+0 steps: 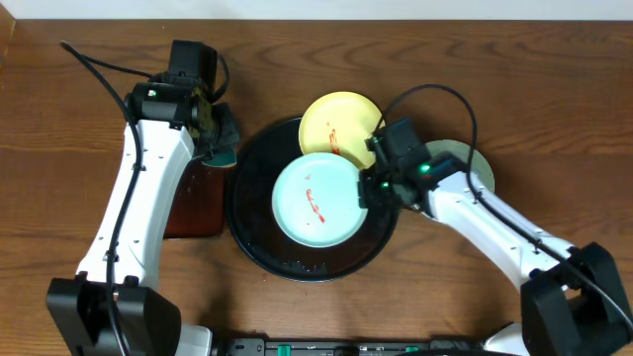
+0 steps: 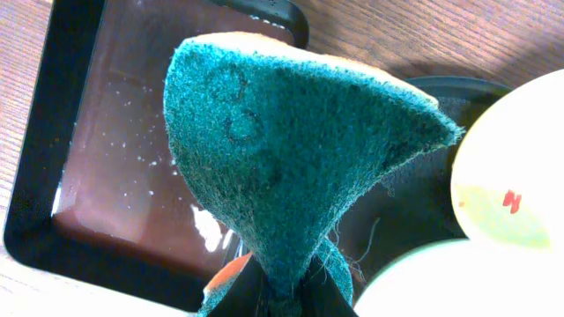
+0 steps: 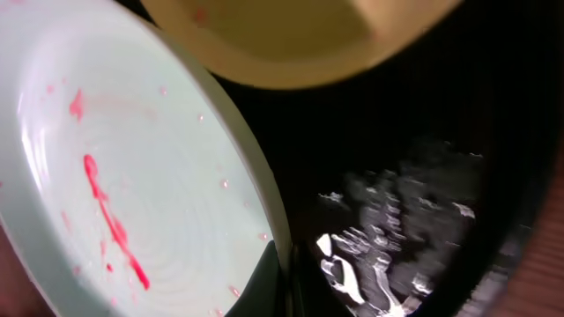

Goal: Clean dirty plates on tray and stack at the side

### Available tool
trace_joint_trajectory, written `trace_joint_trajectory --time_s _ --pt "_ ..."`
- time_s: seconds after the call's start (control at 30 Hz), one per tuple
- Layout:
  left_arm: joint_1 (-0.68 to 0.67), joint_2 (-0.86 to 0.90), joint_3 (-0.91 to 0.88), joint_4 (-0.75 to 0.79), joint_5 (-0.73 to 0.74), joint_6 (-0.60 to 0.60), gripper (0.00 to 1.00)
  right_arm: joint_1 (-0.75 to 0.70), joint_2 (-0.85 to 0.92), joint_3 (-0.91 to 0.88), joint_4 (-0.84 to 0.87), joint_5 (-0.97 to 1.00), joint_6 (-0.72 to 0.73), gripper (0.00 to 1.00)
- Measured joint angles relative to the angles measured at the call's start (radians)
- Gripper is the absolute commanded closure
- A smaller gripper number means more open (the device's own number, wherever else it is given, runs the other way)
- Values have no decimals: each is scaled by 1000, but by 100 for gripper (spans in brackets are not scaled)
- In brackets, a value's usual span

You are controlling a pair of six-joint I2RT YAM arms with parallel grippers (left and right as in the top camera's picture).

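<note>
I count three plates: one pale yellow plate (image 1: 334, 121) at twelve o'clock, and two pale blue-green, a middle plate (image 1: 316, 203) and a side plate (image 1: 473, 158) out at three o'clock. One round tray (image 1: 259, 247), one rectangular tray (image 1: 193, 208), one sponge (image 2: 291, 141).

Two plates (image 1: 316, 201) on tray (image 1: 259, 232), third plate (image 1: 475, 158) beside it

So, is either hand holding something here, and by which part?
Left hand pinches the green scouring sponge by its squeezed middle. Right hand grips the pale blue-green round plate at its rim.
</note>
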Motion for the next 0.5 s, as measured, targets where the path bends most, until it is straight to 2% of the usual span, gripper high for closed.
trace_joint_trajectory --time_s 0.17,0.27,0.5 --pt "0 0 0 0 0 0 92 103 93 2 39 37 101 99" --pt "0 0 0 0 0 0 92 127 126 2 38 40 114 87" --pt "0 0 0 -3 1 0 92 128 130 10 28 47 120 78"
